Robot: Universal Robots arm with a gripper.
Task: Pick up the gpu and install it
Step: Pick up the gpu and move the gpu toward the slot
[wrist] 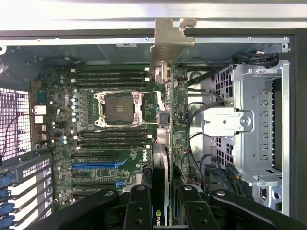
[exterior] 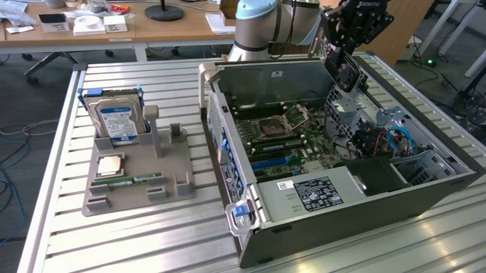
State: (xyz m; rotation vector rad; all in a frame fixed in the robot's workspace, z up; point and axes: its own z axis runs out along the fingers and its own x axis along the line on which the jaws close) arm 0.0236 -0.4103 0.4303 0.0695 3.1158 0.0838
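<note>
The exterior view shows the arm (exterior: 262, 23) reaching over the far rim of the open computer case (exterior: 342, 213). The gripper (exterior: 341, 52) is above the case, and the gpu (exterior: 346, 71) hangs from it with its round fan facing the camera. The card's lower end is close over the inside of the case, near the far wall, and touches nothing there that can be made out.

The wrist view looks straight down the card. The gpu (wrist: 160, 163) shows edge-on as a slim strip, and its metal bracket (wrist: 169, 43) is at the end toward the case wall. The two black fingers (wrist: 138, 206) pinch the card from both sides, and a green logo shows on it between them. Under the card runs the edge of the motherboard (wrist: 115, 139). The empty processor socket (wrist: 117, 109) and the blue slots (wrist: 96, 164) lie to one side, and the grey drive cage (wrist: 259, 120) with its cables lies close on the other.

The exterior view also takes in the slatted worktop (exterior: 152, 244) on the exterior view's left. There a grey tray (exterior: 136, 196) holds an upright hard drive (exterior: 115, 116), a processor chip (exterior: 111, 165) and a green memory stick (exterior: 135, 182), all well apart from the case. The case is open on top and the motherboard is bare. The cage and cables crowd the side toward the exterior view's right.
</note>
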